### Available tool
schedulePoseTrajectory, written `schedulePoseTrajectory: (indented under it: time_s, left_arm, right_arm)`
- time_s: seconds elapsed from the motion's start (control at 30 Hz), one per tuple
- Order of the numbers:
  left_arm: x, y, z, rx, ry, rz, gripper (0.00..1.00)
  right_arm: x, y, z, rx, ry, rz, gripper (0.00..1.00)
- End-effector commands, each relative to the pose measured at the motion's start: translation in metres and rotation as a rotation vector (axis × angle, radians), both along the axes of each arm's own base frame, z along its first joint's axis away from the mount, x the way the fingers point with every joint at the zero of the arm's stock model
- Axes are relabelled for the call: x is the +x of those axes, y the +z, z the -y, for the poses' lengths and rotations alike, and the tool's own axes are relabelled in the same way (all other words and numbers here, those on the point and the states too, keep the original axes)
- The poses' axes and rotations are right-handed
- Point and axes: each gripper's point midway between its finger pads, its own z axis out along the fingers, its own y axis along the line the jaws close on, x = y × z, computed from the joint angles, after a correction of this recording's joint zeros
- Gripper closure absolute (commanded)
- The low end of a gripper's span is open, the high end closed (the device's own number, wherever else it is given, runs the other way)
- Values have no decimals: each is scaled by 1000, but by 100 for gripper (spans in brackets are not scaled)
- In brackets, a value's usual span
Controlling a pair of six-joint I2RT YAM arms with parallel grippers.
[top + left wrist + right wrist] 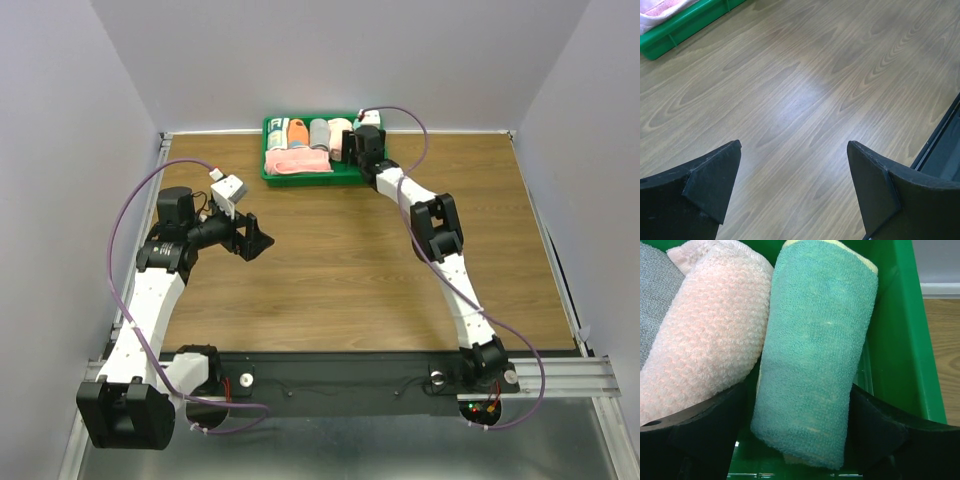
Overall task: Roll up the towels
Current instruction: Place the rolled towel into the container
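Note:
A rolled teal towel [815, 350] with pale yellow edges lies at the right end of the green tray [900, 340]. A rolled peach-pink towel [710, 340] lies against its left side and also shows in the top view [339, 135]. My right gripper [797, 390] is open inside the tray, one finger on each side of the teal roll, and in the top view [352, 143] it hides that roll. My left gripper [258, 243] is open and empty above bare table, as the left wrist view [794, 145] shows.
The green tray [312, 180] stands at the table's back centre. It also holds a grey roll [319, 133], an orange roll [297, 131] and a pink cloth [298, 161] lying along its front. A tray corner [685, 27] shows in the left wrist view.

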Motion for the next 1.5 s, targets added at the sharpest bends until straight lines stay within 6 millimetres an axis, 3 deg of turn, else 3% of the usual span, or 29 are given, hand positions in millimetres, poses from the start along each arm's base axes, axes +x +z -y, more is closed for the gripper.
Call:
schedulePoseTrajectory:
  time_s: [0.0,0.27,0.5,0.6,0.67,0.8,0.87,0.93,1.03,1.17,1.2,1.47]
  left_arm:
    - [-3,14,2,-6,-11,54,1]
    - [-5,20,1,-9,-6,72,1]
    - [-5,21,1,-7,-4,76,1]
    - [-5,21,1,-12,-3,76,1]
    - [-4,21,1,-12,-1,75,1]
    - [-5,23,0,-11,6,81,1]
    - [-5,24,0,-13,8,83,1]
    - [-4,25,2,-22,6,84,1]
    - [-5,25,2,-34,9,75,1]
    - [-4,26,2,-33,14,80,1]
    - [-4,26,2,-32,15,83,1]
    - [-5,26,1,-29,22,84,1]
  right_arm:
    - [9,97,14,22,-45,154,17]
    - [14,153,29,-2,-111,287,15]
    - [15,169,31,-55,-100,329,15]
    - [11,175,32,-60,-85,329,22]
    - [3,179,21,-57,2,314,33]
    - [-28,186,-9,-28,219,258,52]
    - [-41,191,-7,-18,236,225,58]
    - [-51,170,-4,-26,235,158,68]
    - [-58,144,-1,-47,238,89,77]
    - [-58,115,-2,-46,237,31,82]
    - [-62,96,-3,-24,232,-28,83]
    - [-56,58,-9,7,224,-109,94]
